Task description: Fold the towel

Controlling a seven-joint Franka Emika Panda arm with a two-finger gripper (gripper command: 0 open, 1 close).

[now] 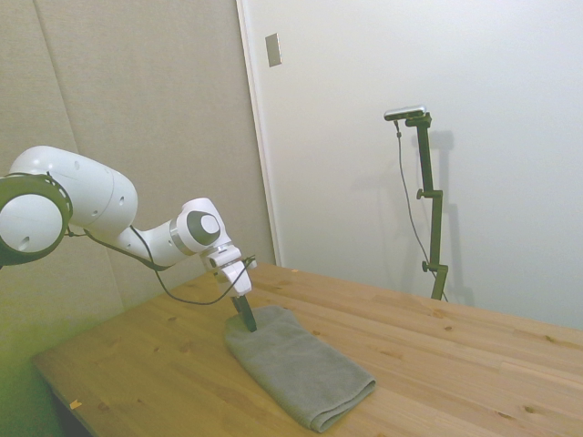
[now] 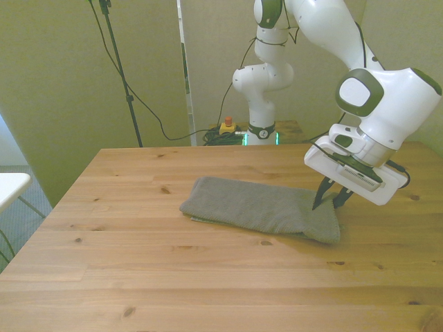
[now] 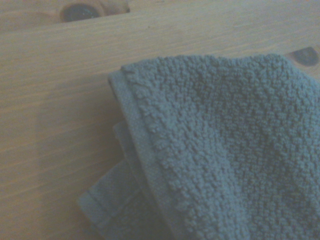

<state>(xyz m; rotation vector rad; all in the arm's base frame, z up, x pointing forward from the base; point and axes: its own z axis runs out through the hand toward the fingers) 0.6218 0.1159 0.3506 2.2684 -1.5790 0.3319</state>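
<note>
The grey towel [image 2: 256,206] lies on the wooden table [image 2: 208,283] as a long, folded strip. In the side view the towel [image 1: 296,364] runs from the gripper toward the table's near edge. My gripper [image 2: 330,202] stands over the strip's end at the front view's right, fingers pointing down and drawn close together on a pinch of cloth. From the side, the gripper [image 1: 248,320] touches the towel's end nearest the arm. Close up, the wrist view has a towel [image 3: 225,150] corner with a thick hem lying over a lower layer.
Bare wood surrounds the towel on every side. A small yellow box with a red button [image 2: 226,126] sits beyond the table's far edge by the robot's base. A white surface [image 2: 10,183] pokes in at the front view's left.
</note>
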